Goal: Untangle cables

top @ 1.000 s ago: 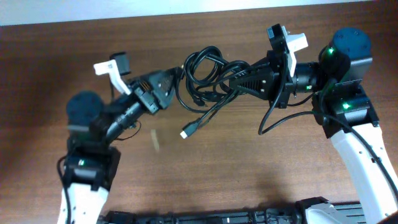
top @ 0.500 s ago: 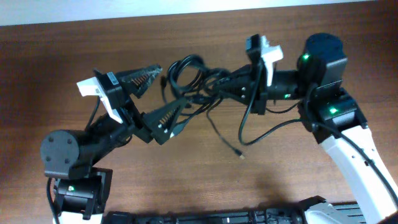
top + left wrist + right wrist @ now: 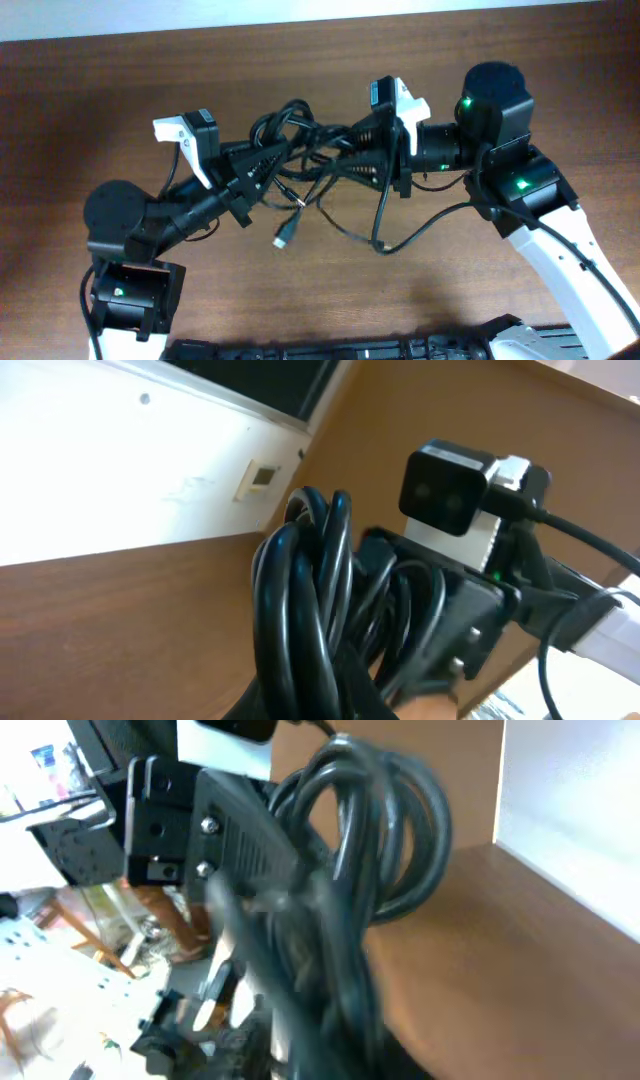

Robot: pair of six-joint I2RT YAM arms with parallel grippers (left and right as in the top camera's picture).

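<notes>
Black, thin, flexible cables (image 3: 300,145) sit in one knotted bundle of loops at mid-worktop, directly between my two arms. Brown wooden worktop (image 3: 80,110) is under them; can't tell if the bundle touches it.

Right fingers (image 3: 365,152) enter the bundle from the right, with strands lying between them. Left fingers (image 3: 258,166) are pushed into the bundle's left side, touching strands. They're clamped, though loops cover the tips.

One strand drops out of the bundle toward the near edge and ends in a small metal-tipped plug (image 3: 283,238). A second thin strand trails off to its right, near the thicker black wire (image 3: 425,222) looping off my right arm.

Left wrist view: cables (image 3: 300,590) fill the centre as stacked loops, with the right arm's camera housing (image 3: 450,485) just behind. Right wrist view: blurred, cables (image 3: 375,830) close up, left arm's black body (image 3: 180,820) behind them.
</notes>
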